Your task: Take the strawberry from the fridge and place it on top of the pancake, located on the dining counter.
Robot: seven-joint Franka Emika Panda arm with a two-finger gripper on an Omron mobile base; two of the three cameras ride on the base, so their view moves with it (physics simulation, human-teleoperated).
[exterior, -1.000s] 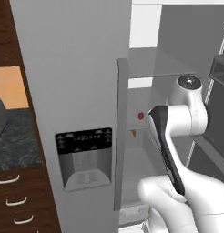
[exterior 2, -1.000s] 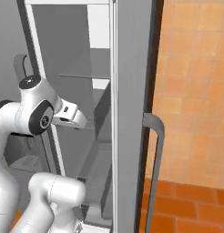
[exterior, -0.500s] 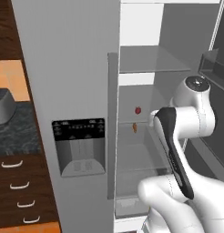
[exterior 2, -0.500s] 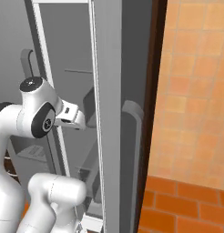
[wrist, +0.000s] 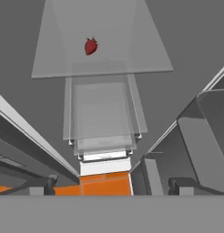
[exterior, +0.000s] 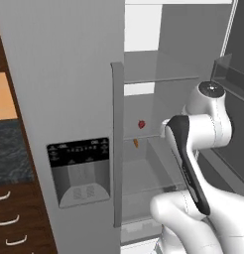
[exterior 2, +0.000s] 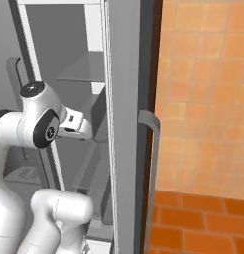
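Fridge (exterior: 69,74) open on right side, glass shelves visible inside. Strawberry (exterior: 141,124) lies on middle glass shelf (wrist: 132,50), toward front edge. Small orange item (exterior: 136,143) sits just below strawberry, nearer door edge. Fingers (wrist: 114,185) spread wide, holding nothing, well apart from strawberry, aimed into fridge. Dispenser panel (exterior: 79,171) on closed door.

- The white arm (exterior: 193,163) rises from the base, elbow bent high.
- Its wrist reaches forward and level.
- The end effector (wrist: 114,184) stands wide open, fingers (wrist: 51,183) apart, gripping nothing.
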